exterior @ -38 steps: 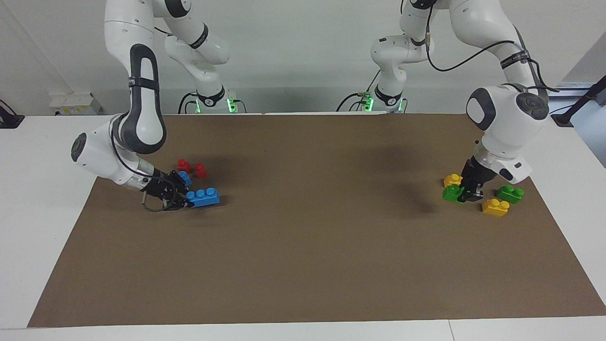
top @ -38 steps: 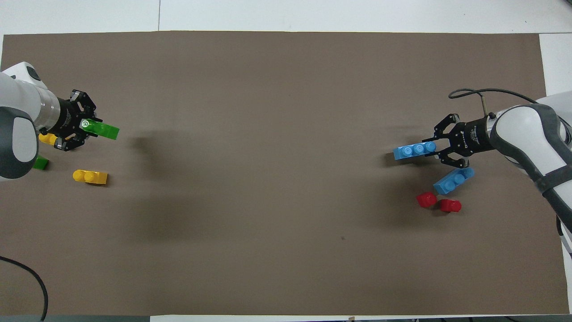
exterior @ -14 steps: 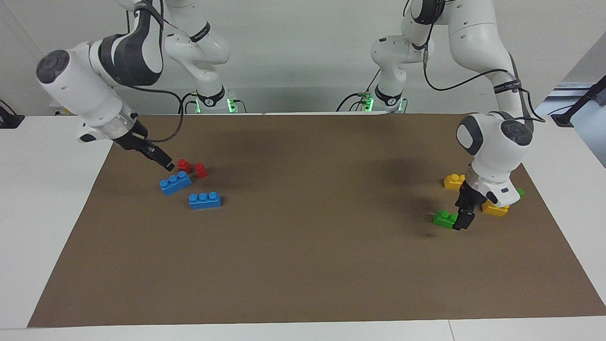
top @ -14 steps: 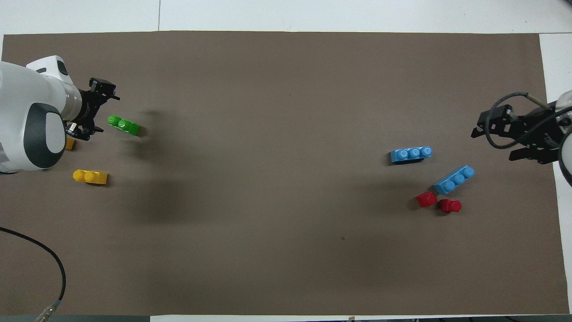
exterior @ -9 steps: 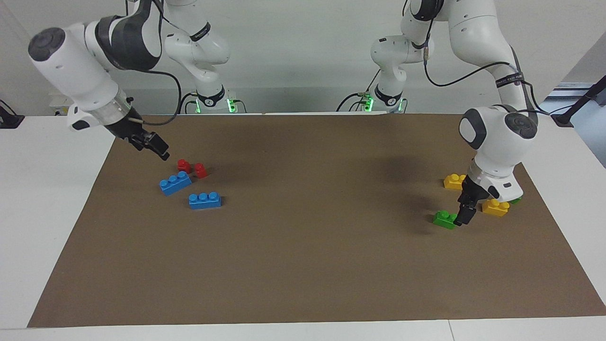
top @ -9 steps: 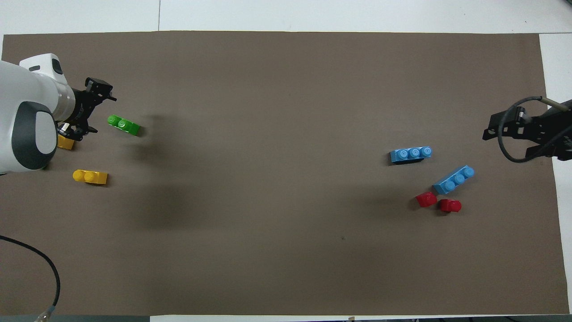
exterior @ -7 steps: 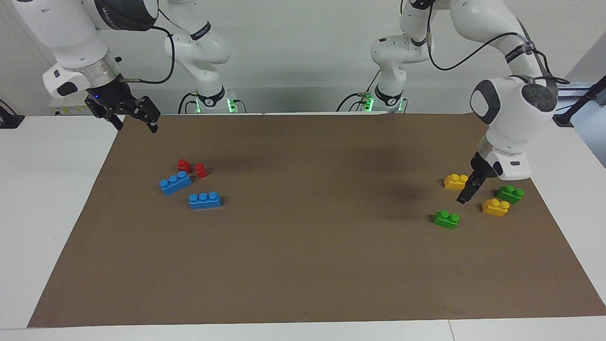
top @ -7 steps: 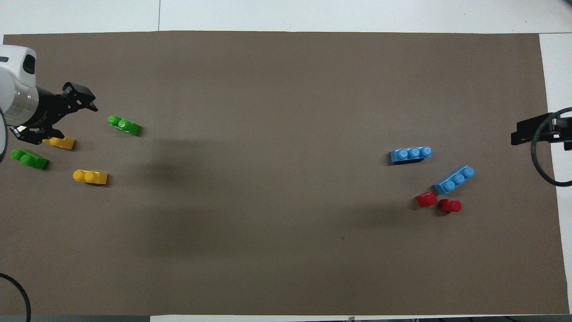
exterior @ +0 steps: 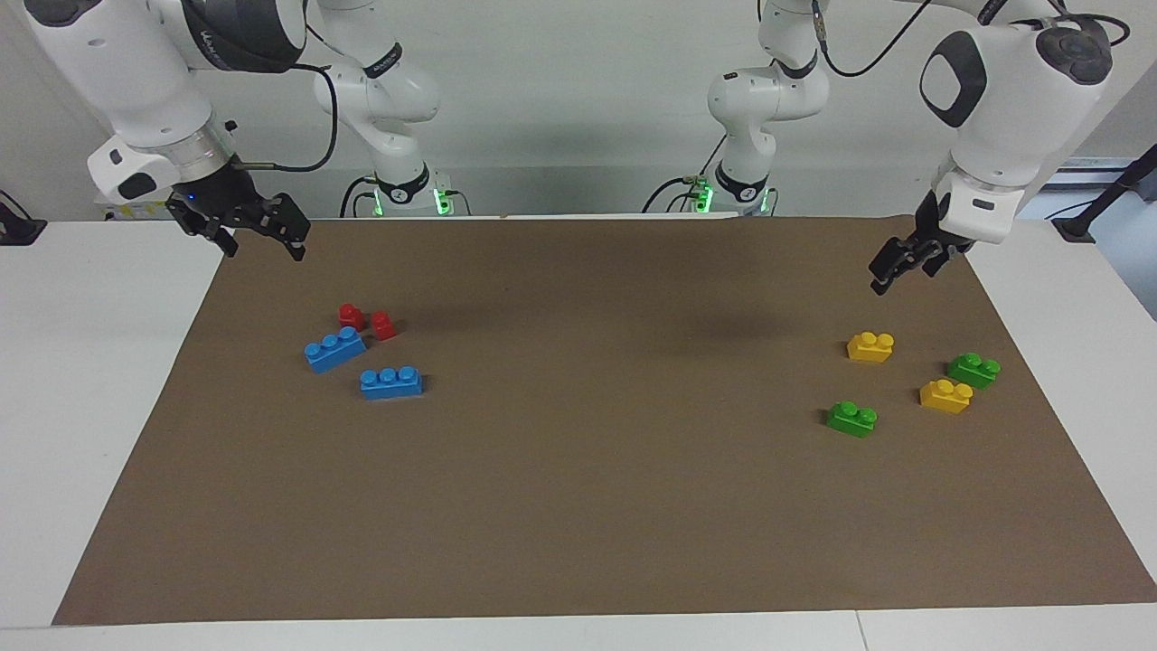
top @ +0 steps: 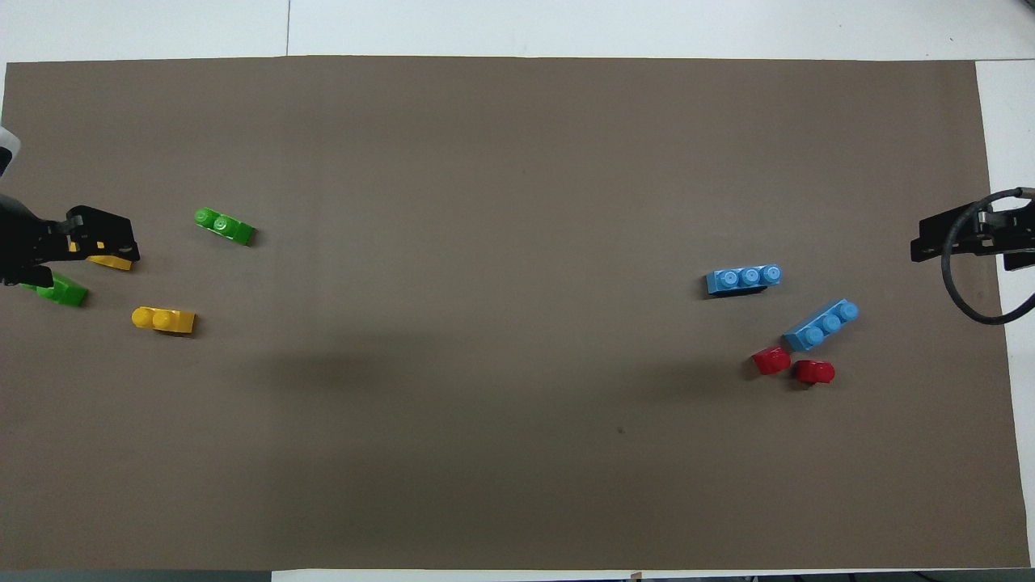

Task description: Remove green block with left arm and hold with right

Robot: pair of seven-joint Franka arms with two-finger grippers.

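Note:
The green block is a bright green two-stud brick lying alone on the brown mat toward the left arm's end; it also shows in the overhead view. My left gripper is open and empty, raised above the mat at the left arm's end, well clear of the block; it also shows in the overhead view. My right gripper is open and empty, raised over the mat's edge at the right arm's end; it shows at the overhead view's edge.
A darker green brick and two yellow bricks lie near the green block. Two blue three-stud bricks and two red pieces lie toward the right arm's end.
My left gripper set the green block down, let go, then rose and drew back toward the robots. My right gripper released a blue brick and also lifted away.

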